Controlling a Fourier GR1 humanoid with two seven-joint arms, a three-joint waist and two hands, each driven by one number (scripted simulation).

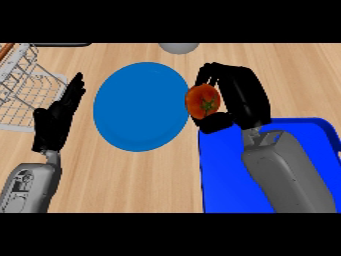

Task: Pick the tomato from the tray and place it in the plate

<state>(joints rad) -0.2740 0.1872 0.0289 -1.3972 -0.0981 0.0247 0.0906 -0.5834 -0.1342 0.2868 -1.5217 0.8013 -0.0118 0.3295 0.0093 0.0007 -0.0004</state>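
On the wooden counter sit plate and tray.

The right forearm comes in from the near edge of the counter, right of the middle, and leans a little to the left as it runs away from the robot. At its end the black right hand has its palm turned to the left. Its fingers curl over from the far side and the thumb hooks in from the near side, pinching a tomato between them. The left forearm comes in near the counter's near left corner, tilted slightly to the right. The left hand stands open, fingers straight and close together, pointing toward the far edge, holding nothing.
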